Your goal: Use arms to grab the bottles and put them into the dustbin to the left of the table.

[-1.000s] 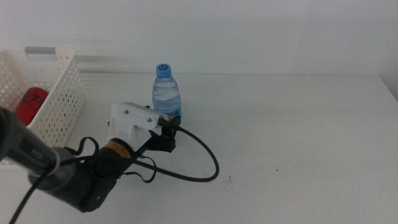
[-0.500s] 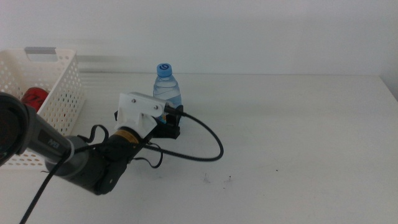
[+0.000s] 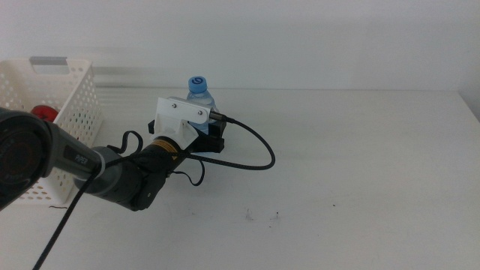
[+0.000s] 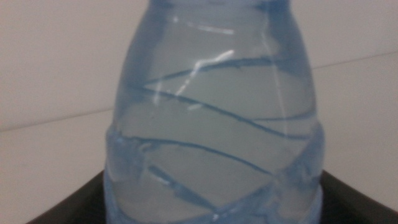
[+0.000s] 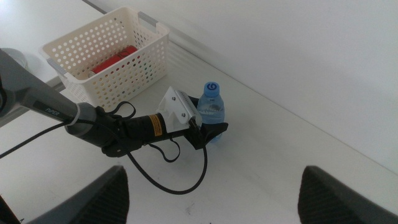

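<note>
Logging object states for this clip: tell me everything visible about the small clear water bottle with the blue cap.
The small clear plastic water bottle has a blue cap and a ribbed, blue-tinted body that looks filled with water. It stands upright on the flat white table, right of the white perforated plastic basket. The left end effector sits around its lower body, a dark jaw on either side; whether they press it cannot be told. The right end effector waits open, away from it.
</note>
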Robot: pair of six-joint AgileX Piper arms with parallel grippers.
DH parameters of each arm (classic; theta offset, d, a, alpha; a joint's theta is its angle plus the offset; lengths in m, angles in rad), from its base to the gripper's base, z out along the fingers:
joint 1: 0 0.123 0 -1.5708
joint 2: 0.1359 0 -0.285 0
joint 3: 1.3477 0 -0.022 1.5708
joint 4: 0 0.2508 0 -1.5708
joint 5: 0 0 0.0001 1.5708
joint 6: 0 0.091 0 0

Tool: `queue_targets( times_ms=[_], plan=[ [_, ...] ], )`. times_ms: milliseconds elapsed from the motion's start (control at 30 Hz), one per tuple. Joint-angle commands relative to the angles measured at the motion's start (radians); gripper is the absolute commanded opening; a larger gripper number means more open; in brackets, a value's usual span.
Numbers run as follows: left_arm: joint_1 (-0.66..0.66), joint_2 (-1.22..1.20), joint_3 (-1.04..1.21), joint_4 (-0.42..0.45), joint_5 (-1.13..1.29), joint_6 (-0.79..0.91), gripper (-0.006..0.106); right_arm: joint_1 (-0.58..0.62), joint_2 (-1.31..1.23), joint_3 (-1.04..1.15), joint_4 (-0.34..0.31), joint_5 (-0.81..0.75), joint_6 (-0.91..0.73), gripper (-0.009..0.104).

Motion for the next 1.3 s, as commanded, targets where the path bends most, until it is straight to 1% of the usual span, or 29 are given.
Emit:
queue_targets(
  times_ms=[0,300,367,433,533,700,800,900,1000,1067,1167,1267],
  plan=[
    [0.003,0.009,-0.014,-0.017,-0.007,-0.010,0.094,0.001,-0.005,-0.010,-0.003,-0.005,-0.007,0.090],
    [0.003,0.032,-0.023,-0.040,-0.058,-0.010,0.093,0.001,-0.005,-0.010,-0.003,-0.005,-0.007,0.090],
    [0.003,0.037,-0.023,-0.040,-0.058,0.012,0.090,0.001,-0.005,-0.010,-0.003,-0.005,-0.007,0.090],
    [0.003,0.037,-0.023,-0.037,-0.052,0.025,0.085,0.001,-0.005,-0.010,-0.003,-0.005,-0.007,0.090],
    [0.004,0.037,-0.023,-0.023,-0.059,0.071,0.071,0.001,-0.005,-0.010,-0.003,-0.005,-0.007,0.090],
    [0.009,0.035,-0.023,-0.013,-0.075,0.083,0.041,0.001,-0.005,-0.010,-0.003,-0.005,-0.007,0.090],
    [0.009,-0.004,0.003,-0.021,-0.105,0.029,0.028,0.001,-0.005,-0.010,-0.003,-0.005,-0.007,0.090],
    [0.009,-0.094,0.075,-0.025,-0.093,0.002,0.019,0.001,-0.005,-0.010,-0.003,-0.005,-0.007,0.090],
    [0.009,-0.220,0.148,-0.025,-0.043,-0.031,0.018,0.001,-0.005,-0.010,-0.003,-0.005,-0.007,0.090],
    [0.009,-0.312,0.189,-0.003,0.021,-0.055,0.018,0.001,-0.005,-0.010,-0.003,-0.005,-0.007,0.090],
    [0.009,-0.476,0.213,0.052,0.232,-0.079,0.018,0.001,-0.005,-0.010,-0.003,-0.005,-0.007,0.090],
    [0.009,-0.628,0.185,0.056,0.473,-0.109,0.018,0.001,-0.005,-0.010,-0.003,-0.005,-0.007,0.090]
  ],
)
